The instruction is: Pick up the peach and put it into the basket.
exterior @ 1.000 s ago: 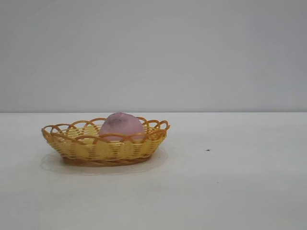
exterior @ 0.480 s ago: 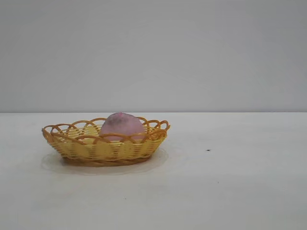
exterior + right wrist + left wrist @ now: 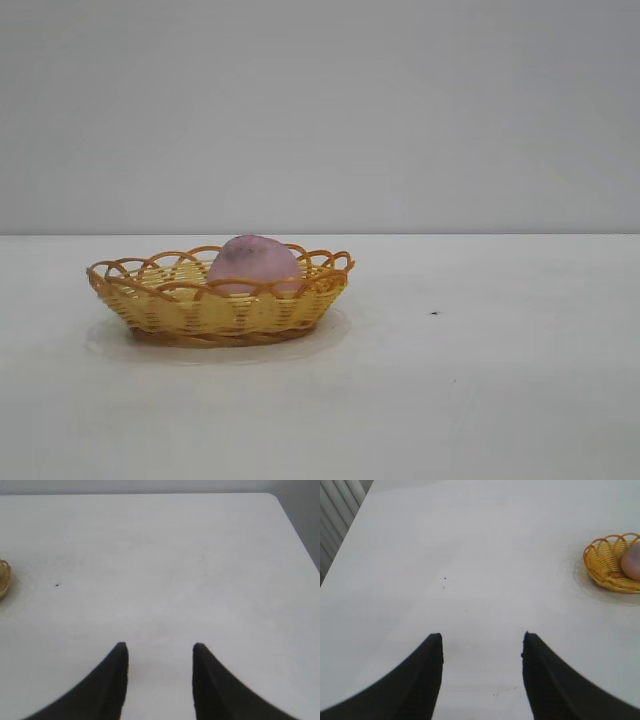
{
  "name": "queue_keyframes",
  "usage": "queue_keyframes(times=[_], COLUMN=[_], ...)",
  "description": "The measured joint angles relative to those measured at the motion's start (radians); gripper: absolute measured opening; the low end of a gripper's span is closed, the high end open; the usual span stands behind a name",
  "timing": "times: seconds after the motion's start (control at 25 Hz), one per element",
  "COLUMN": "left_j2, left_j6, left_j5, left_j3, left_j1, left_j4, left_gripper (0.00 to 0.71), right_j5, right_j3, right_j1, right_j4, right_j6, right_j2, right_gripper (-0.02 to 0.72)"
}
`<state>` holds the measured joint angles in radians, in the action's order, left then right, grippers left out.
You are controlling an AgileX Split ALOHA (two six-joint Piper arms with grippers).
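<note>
The dusty-pink peach [image 3: 253,263] lies inside the yellow-tan wicker basket [image 3: 190,305] at the table's left in the exterior view. Both also show in the left wrist view, the peach [image 3: 632,562] in the basket [image 3: 602,565] far off to the side. A sliver of the basket [image 3: 3,577] shows in the right wrist view. My left gripper [image 3: 481,639] is open and empty over bare table, away from the basket. My right gripper [image 3: 159,647] is open and empty over bare table. Neither arm shows in the exterior view.
The white table [image 3: 480,380] runs to a plain grey wall. A small dark speck [image 3: 434,313] lies right of the basket. The table's edge and vertical slats [image 3: 337,510] show in the left wrist view; a rounded table corner [image 3: 274,497] shows in the right wrist view.
</note>
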<state>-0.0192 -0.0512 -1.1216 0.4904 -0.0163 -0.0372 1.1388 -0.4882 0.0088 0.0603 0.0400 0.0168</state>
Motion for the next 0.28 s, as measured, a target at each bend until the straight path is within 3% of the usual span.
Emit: queue_keyframes(times=[0.04, 0.08, 0.28], left_j2=[0.0, 0.0, 0.0], left_j6=[0.0, 0.0, 0.0], left_j5=[0.0, 0.0, 0.0], left_j3=[0.0, 0.0, 0.0], left_j1=[0.0, 0.0, 0.0], left_j4=[0.0, 0.0, 0.0], left_gripper=[0.32, 0.32, 0.32], right_j5=[0.0, 0.0, 0.0], right_j3=[0.0, 0.0, 0.0], right_j1=[0.0, 0.0, 0.0], right_j4=[0.0, 0.0, 0.0], right_j6=[0.0, 0.0, 0.0], right_j2=[0.0, 0.0, 0.0], right_gripper=[0.268, 0.218, 0.218])
